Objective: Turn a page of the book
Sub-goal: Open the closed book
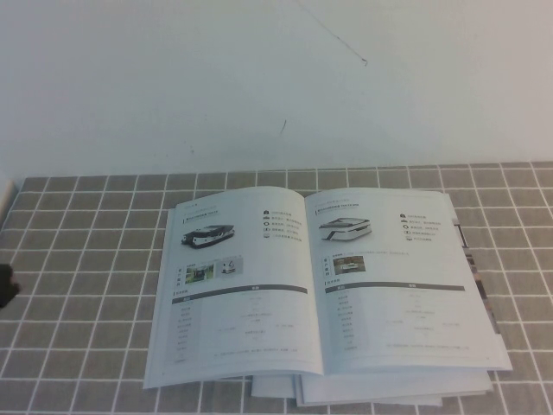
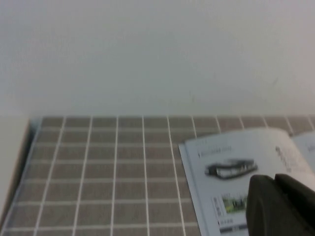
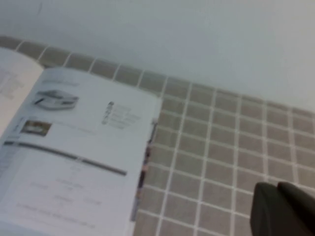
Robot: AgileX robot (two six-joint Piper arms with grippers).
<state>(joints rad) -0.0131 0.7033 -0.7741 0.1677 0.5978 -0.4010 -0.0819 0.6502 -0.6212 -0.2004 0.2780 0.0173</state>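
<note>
The book (image 1: 238, 294) lies open and flat on the grey tiled table, its left sheet showing a dark-and-white vehicle (image 2: 231, 167). The page (image 1: 402, 290) is the right-hand sheet, with a flat white vehicle photo and a table, and it also appears in the right wrist view (image 3: 74, 157). My left gripper (image 2: 273, 179) hovers shut and empty off the book's left side; only a dark bit of it (image 1: 4, 285) shows at the high view's left edge. My right gripper (image 3: 275, 187) is shut and empty over bare tiles, to the right of the book. It is outside the high view.
Loose white sheets (image 1: 371, 393) stick out from under the book's front edge. Coloured edges of lower pages (image 1: 480, 285) show along the book's right side. A pale wall (image 1: 276, 78) rises behind the tiled cloth (image 1: 86, 259). A white object (image 1: 4, 194) sits at the far left.
</note>
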